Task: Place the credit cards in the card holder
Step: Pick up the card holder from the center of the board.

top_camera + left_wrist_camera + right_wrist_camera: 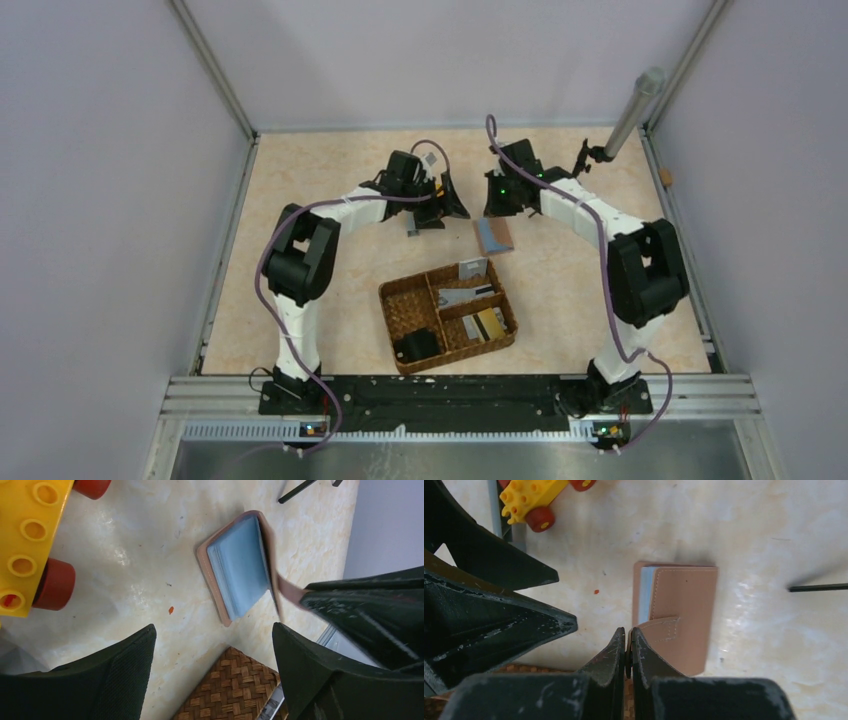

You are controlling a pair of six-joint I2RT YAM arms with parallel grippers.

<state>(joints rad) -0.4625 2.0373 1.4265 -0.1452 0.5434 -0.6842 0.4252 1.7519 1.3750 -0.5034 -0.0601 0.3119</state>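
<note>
A woven basket (408,305) holds a black block (416,346); a yellow red-wheeled toy (531,495) sits on the table (330,170).

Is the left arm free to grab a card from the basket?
Probably yes: left gripper is open and empty, cards lie uncovered in the basket, right gripper is away, pinching the holder.
</note>
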